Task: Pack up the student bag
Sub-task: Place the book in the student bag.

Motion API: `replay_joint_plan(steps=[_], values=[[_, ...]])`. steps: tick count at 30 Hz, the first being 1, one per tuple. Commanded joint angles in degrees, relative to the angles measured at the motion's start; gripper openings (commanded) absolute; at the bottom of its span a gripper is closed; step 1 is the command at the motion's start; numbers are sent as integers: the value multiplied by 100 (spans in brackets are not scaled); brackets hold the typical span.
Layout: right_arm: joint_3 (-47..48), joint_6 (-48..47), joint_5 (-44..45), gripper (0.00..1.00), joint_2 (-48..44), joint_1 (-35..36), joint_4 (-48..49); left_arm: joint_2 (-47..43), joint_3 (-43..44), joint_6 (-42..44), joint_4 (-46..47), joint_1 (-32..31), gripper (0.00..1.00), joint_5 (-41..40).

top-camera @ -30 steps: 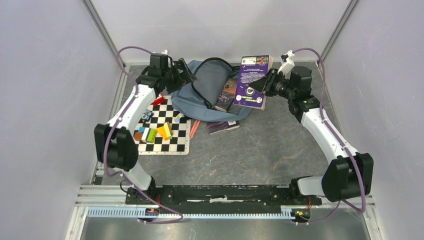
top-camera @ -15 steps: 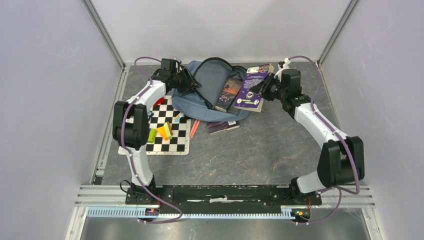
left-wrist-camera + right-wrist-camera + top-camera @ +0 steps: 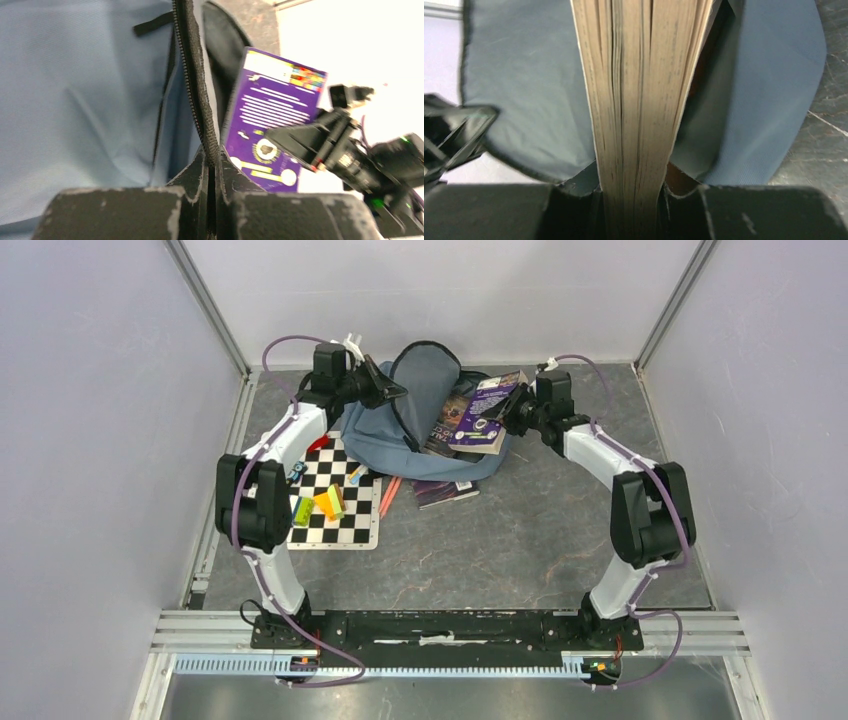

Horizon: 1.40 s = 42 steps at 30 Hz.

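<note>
Chessboard mat [image 3: 335,510]: lies at the left with coloured blocks [image 3: 328,502] on it, none packed.
Left gripper [image 3: 392,392]: pressed together on the zipper edge [image 3: 197,85], lifting the bag's mouth open.
Student bag [image 3: 375,440]: lies at the back centre of the table, with its flap raised.
Dark book [image 3: 447,420]: leans partway inside the opening.
Purple book [image 3: 485,405]: tilted at the mouth, overlapping the dark book.
Right gripper [image 3: 510,412]: jaws clamped on the purple book's page edge.
Done: judging by the layout, the bag is open and one book is partly in.
Left: the purple book has to go in, as does a third book [image 3: 445,492] just in front of the bag, the red pens [image 3: 388,497] beside it, and likely the blocks.
Hidden: the bag's interior is out of sight, and so is how deep either book sits. The pens are in sight, two of them.
</note>
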Motion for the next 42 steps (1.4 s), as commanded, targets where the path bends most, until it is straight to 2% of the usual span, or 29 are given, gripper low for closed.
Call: replay_joint_plan(steps=[1, 5, 12, 15, 19, 22, 25, 30, 32, 36, 42], values=[[612, 349, 57, 0, 237, 78, 509, -794, -228, 78, 1121, -16, 2, 261], [910, 336, 260, 0, 570, 213, 396, -963, -412, -37, 1567, -34, 2, 453], [1433, 388, 294, 0, 1325, 571, 369, -683, -81, -110, 1615, -84, 2, 821], [2009, 497, 84, 0, 1842, 706, 345, -622, -54, -88, 1624, -95, 2, 756], [3085, 315, 240, 0, 2650, 938, -134, -553, -41, -144, 1641, -95, 2, 781], [3625, 227, 403, 9, 3099, 1058, -341, -546, -45, -145, 1642, -104, 2, 790], [3671, 262, 356, 21, 3343, 1091, -378, -526, -25, -99, 1591, -95, 2, 745], [3233, -342, 591, 51, 2964, 1083, -406, -513, 25, -48, 1483, -95, 2, 669], [3114, -771, 645, 57, 2798, 1075, -404, -519, 27, -25, 1462, -95, 2, 676], [3111, -1611, 766, 64, 2604, 1045, -724, -636, -22, 153, 1327, -87, 2, 574], [2956, -2293, 1179, 65, 2340, 1033, -1266, -788, -74, 346, 1088, -78, 2, 526]])
